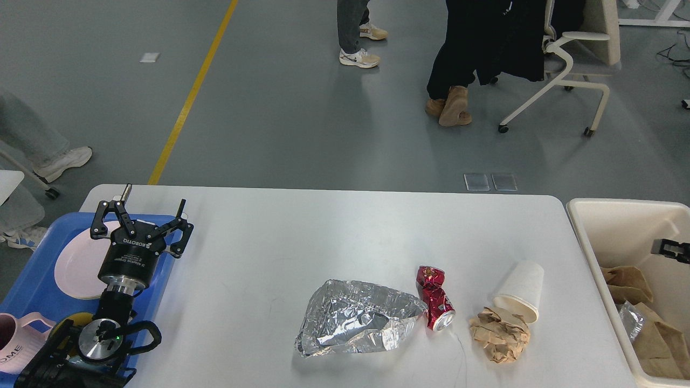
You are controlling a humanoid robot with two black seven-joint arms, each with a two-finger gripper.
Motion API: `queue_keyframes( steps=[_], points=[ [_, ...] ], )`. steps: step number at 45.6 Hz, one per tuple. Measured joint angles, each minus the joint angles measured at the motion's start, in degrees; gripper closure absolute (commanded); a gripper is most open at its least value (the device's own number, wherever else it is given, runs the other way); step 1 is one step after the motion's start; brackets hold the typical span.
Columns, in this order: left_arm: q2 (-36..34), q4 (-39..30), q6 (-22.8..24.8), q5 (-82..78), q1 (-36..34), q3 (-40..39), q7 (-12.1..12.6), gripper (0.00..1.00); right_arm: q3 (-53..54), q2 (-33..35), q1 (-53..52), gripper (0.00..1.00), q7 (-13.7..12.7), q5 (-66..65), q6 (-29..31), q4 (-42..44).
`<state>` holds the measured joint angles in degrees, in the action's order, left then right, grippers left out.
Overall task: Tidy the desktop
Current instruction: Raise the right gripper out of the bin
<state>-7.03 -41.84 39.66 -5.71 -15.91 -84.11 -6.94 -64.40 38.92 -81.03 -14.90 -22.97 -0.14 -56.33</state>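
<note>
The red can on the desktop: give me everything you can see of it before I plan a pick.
The red can is a crushed metal drinks can, glossy red with some pale markings, twisted and pinched near its middle. It lies on its side on the white desktop, its silver end turned toward the near edge and its crumpled red end pointing away. The crumpled foil sheet lies just to its left, touching or nearly so. The paper cup and brown paper wad lie apart on its right. No end effector is near it.
</note>
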Motion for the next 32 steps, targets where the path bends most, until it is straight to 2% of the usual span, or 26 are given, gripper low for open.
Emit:
queue_keyframes(
  steps=[4, 7, 13, 17, 21, 27, 30, 32],
  points=[
    [0.0, 0.0, 0.0, 0.0, 0.0, 0.0, 0.0, 0.04, -6.6, -4.2, -10.3, 0.0, 0.0, 0.0, 5.9, -6.1],
    [0.0, 0.0, 0.0, 0.0, 0.0, 0.0, 0.0, 0.04, -10.2, -8.8, -16.5, 0.0, 0.0, 0.1, 14.5, -7.8],
    [0.0, 0.0, 0.1, 0.0, 0.0, 0.1, 0.0, 0.04, -12.8, -17.1, -28.2, 0.0, 0.1, 0.3, 35.8, -9.0],
    [0.0, 0.0, 0.1, 0.0, 0.0, 0.1, 0.0, 0.04, -12.7, -21.0, -35.4, 0.0, 0.1, 1.4, 45.1, -11.8],
    [0.0, 0.0, 0.1, 0.0, 0.0, 0.1, 0.0, 0.04, -12.2, -22.9, -42.8, 0.0, 0.2, 5.3, 48.3, -16.9],
    [0.0, 0.0, 0.0, 0.0, 0.0, 0.0, 0.0, 0.04, -11.8, -23.8, -53.6, 0.0, 0.5, 11.3, 48.2, -27.6],
    [0.0, 0.0, 0.0, 0.0, 0.0, 0.0, 0.0, 0.04, -11.9, -24.2, -59.0, 0.0, 1.3, 13.1, 47.8, -32.3],
    [0.0, 0.0, 0.0, 0.0, 0.0, 0.0, 0.0, 0.04, -12.2, -24.3, -62.4, 0.0, 2.7, 14.1, 47.7, -35.2]
  ],
)
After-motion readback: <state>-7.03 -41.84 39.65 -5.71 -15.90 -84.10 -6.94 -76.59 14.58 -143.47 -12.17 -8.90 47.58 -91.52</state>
